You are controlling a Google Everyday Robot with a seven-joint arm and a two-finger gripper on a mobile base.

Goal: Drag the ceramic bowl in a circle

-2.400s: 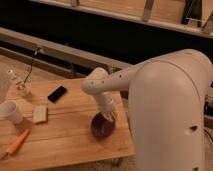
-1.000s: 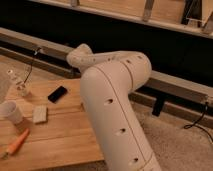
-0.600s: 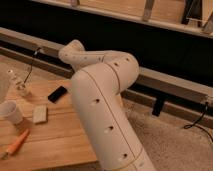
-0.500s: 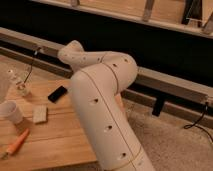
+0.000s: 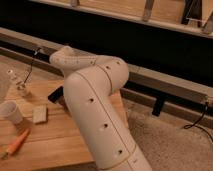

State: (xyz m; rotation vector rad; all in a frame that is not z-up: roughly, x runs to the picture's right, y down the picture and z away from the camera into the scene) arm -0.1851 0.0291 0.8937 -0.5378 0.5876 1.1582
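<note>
The ceramic bowl is hidden behind my arm. The arm's white casing (image 5: pixel 97 110) fills the middle of the camera view, rising from the bottom edge and bending left over the wooden table (image 5: pixel 55 147). My gripper is out of sight behind that casing, somewhere over the table near the black phone, and it is shut. Whether it holds or touches anything does not show.
On the table's left part stand a small white cup (image 5: pixel 11 111), a tan block (image 5: pixel 39 114), an orange stick-like object (image 5: pixel 16 143), a black phone (image 5: pixel 55 94) and a small clear item (image 5: pixel 20 86). Carpet lies to the right, with a dark wall rail behind.
The arm has swung left and farther from the camera, now covering the bowl that showed under the gripper earlier. The cup, block and phone have not moved.
</note>
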